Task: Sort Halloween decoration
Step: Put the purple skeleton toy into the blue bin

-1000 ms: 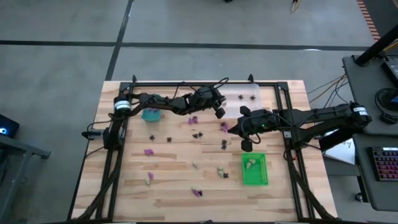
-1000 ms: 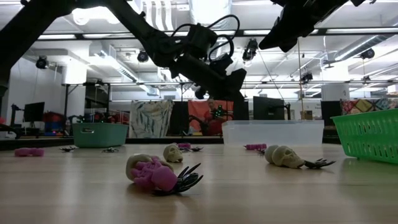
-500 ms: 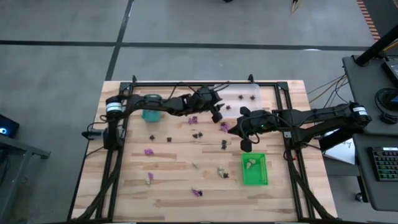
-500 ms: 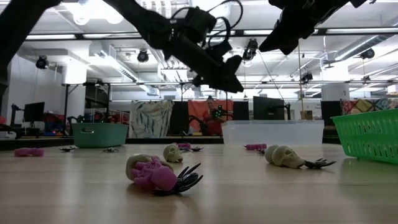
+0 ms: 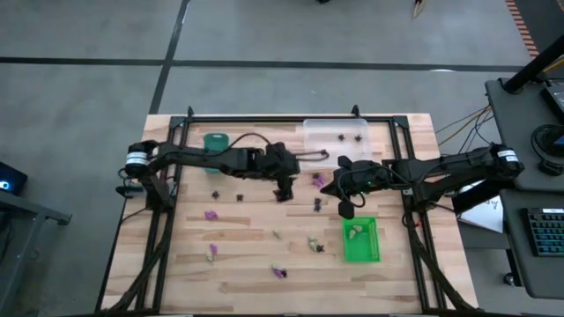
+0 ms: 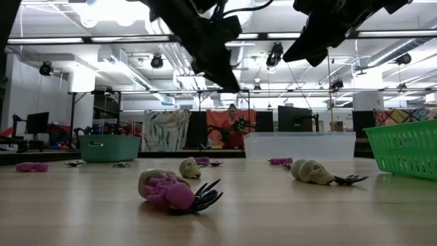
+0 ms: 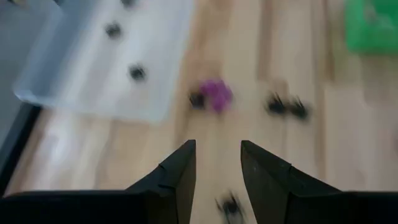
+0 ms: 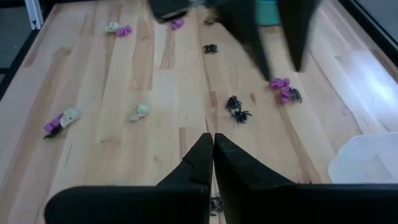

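A wooden plank table (image 5: 176,264) carries a teal rectangular tray (image 5: 214,141), a clear plastic rectangular tray (image 5: 352,129) and a bright green mesh tray (image 5: 361,249).

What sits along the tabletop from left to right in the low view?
Purple trinket → teal tray → cream skull with purple and black trinkets → clear tray → skull → green tray.
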Motion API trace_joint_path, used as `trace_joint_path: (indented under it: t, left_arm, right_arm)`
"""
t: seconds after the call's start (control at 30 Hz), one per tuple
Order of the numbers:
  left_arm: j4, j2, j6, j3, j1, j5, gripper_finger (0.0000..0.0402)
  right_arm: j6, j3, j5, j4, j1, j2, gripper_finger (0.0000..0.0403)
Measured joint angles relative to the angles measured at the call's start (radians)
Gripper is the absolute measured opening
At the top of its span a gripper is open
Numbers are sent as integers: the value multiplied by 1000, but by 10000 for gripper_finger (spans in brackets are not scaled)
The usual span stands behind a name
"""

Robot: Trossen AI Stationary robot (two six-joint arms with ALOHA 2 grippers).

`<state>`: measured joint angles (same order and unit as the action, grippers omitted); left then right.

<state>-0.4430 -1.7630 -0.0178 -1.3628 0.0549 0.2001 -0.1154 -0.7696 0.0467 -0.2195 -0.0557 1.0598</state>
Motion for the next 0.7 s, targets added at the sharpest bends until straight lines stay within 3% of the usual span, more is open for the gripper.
trace_joint_path:
  t: [0.33,0.7]
  left_arm:
    - [-383,100,19,16,-132,0,109]
    - [-428,292,95,297,-212,-1,109]
  right_arm:
    - [0,0,-2,33,-10,34,9]
    - [0,0,-2,65,-10,57,9]
